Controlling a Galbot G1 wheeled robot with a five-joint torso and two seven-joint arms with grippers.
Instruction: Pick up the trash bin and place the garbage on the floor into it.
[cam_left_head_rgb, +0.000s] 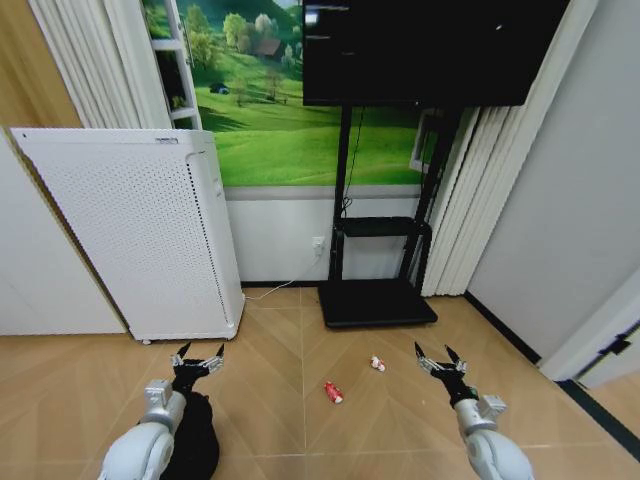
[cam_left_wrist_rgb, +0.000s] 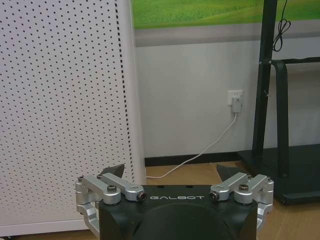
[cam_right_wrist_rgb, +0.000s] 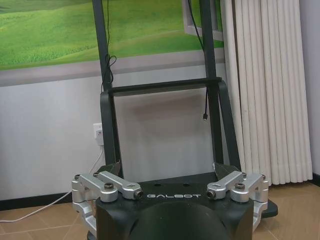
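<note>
Small black round mesh trash bin (cam_left_head_rgb: 192, 440) on tan herringbone wood floor (cam_left_head_rgb: 300, 340), partly hidden under left gripper (cam_left_head_rgb: 198, 356), fingers apart. 2 litter bits visible: red crushed can (cam_left_head_rgb: 333, 392) mid-floor, white-and-red scrap (cam_left_head_rgb: 377, 364) nearby. Right gripper (cam_left_head_rgb: 438, 357) also spread, holding nothing.

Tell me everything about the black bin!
The bin is small, round and black, and looks like mesh. It stands upright on the wood floor at the near left, before the white appliance. The left arm partly hides it, and the open left gripper hangs just above it, not gripping it.
</note>
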